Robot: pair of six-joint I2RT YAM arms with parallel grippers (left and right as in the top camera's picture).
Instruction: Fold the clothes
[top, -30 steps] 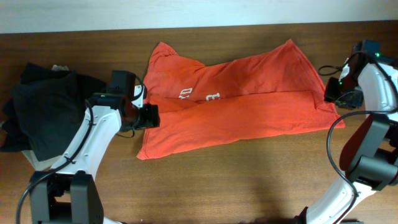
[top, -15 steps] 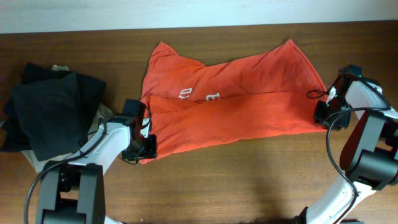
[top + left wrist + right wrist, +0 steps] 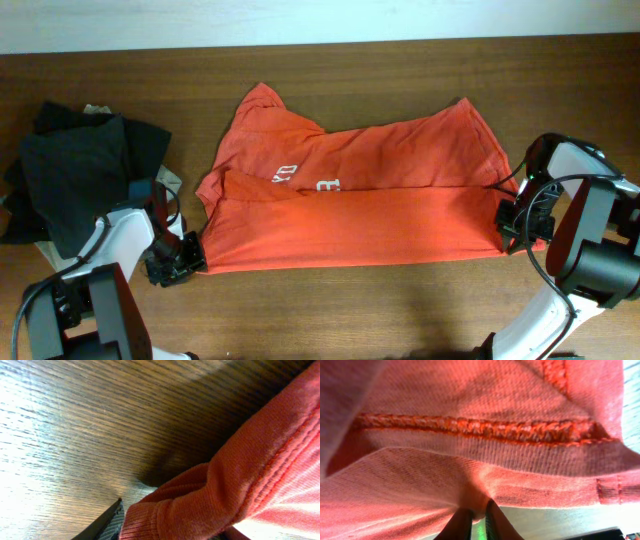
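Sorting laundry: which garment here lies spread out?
The red-orange T-shirt, laid out wide at centre; the black garments sit heaped at the left.

Your left gripper [image 3: 186, 262] sits low at the left, your right gripper [image 3: 514, 220] low at the right. The left has its jaws partly open, the right has its jaws nearly closed at the shirt's edge.
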